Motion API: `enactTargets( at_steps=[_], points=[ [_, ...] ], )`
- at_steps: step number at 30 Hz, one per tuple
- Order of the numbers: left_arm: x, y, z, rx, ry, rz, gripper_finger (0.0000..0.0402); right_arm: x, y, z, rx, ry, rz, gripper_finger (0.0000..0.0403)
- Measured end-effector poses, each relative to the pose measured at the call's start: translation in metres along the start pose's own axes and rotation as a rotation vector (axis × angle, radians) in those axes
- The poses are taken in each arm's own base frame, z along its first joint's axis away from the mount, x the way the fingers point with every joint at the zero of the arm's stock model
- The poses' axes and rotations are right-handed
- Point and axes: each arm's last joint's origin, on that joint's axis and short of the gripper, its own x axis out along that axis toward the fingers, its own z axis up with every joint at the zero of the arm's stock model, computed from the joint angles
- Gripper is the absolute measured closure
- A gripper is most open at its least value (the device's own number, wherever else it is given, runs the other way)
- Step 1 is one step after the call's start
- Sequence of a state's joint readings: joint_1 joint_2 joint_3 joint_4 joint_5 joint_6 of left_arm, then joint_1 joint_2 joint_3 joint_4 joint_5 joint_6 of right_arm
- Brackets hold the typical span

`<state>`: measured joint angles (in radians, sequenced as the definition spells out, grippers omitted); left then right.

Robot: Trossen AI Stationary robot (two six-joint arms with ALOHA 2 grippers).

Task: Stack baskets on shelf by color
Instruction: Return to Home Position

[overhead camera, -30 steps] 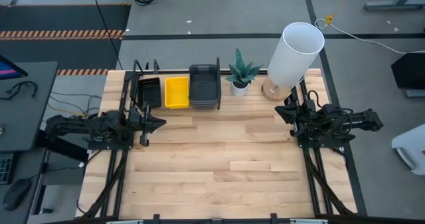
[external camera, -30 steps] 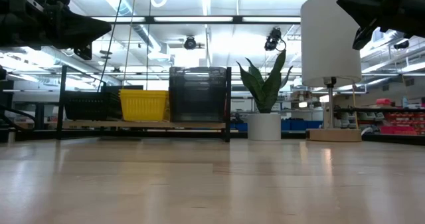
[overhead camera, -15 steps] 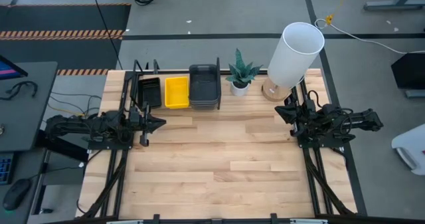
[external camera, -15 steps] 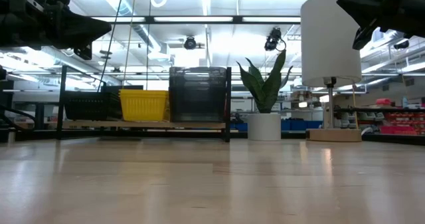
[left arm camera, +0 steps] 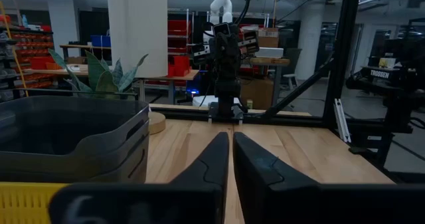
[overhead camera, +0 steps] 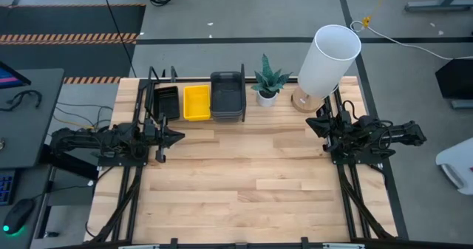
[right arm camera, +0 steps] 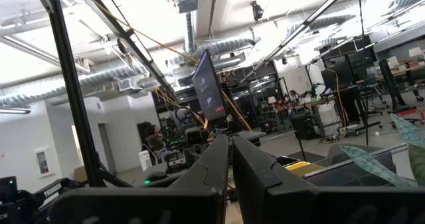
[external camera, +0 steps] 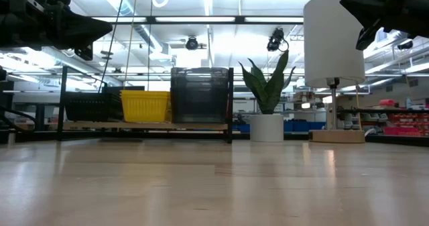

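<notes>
Baskets (overhead camera: 196,102) sit colour-sorted on the shelf (external camera: 201,126); job looks done, so left gripper (overhead camera: 178,137) and right gripper (overhead camera: 310,123) park clenched, empty, apart.

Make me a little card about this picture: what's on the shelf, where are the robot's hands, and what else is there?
shelf: at the far edge of the table
on it, left to right from above: black baskets, yellow baskets, dark grey baskets
tallest: dark grey baskets
left hand: shut, empty, at table's left side
right hand: shut, empty, at right side
beside shelf: potted plant, then white lamp
</notes>
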<state>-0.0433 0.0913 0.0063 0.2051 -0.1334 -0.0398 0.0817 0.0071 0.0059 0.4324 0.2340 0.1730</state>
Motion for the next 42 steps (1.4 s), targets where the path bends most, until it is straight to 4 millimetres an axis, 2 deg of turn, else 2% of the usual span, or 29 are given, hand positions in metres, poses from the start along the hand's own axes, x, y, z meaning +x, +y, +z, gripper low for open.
enactTargets(
  at_steps=[28,35,42],
  points=[
    [0.0,-0.0001,0.0016,-0.004,-0.016,0.0,0.0371,0.0,0.0,0.0,0.0,0.0,0.0,0.0376],
    [0.0,-0.0001,0.0018,-0.178,-0.019,-0.002,0.0375,0.0,0.0,0.0,0.0,0.0,0.0,0.0376],
    [0.0,0.0,0.0016,-0.181,-0.016,-0.001,0.0366,0.0,0.0,0.0001,0.0,0.0,0.0,0.0376]
  ],
)
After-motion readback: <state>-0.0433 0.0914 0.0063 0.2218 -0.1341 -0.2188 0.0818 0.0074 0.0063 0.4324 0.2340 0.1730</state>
